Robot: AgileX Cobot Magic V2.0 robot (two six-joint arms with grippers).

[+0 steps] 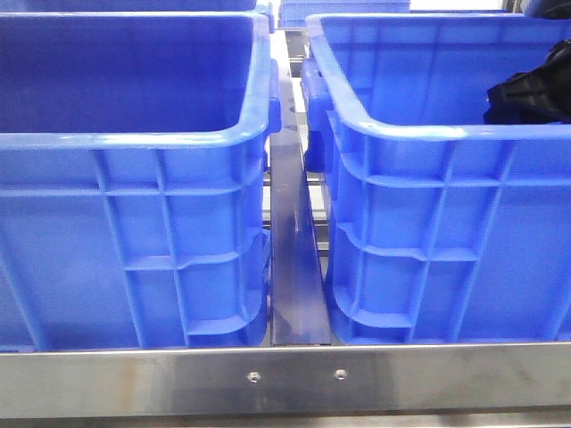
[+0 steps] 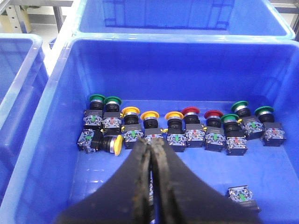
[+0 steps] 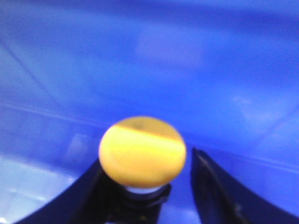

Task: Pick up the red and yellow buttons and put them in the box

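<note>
Crates fill nearly everything ahead of me: a large blue plastic crate on my left and a matching blue plastic crate on my right stand side by side, with a narrow dark metal strip running between them and a brushed steel rail with two screws crossing in front.

My left end effector hangs inside a blue bin, its two dark fingers pressed together with nothing between them. Just beyond the tips lies a row of mushroom-head push buttons on black switch bodies: green-capped ones at both ends, three upright yellow-capped buttons in the middle, two red-capped buttons next to those, and one more yellow button tipped on its side close to my fingers. A lone switch block without a visible cap sits apart, nearer the wrist. The buttons stand tightly packed, bodies touching, so the neighbours crowd any single one.

My right end effector shows as a dark shape inside the right crate. A yellow rounded button cap sits between its fingers, against one finger with a gap to the other; the view is blurred, and I cannot tell whether they clamp it. Blue crate wall fills the background.
</note>
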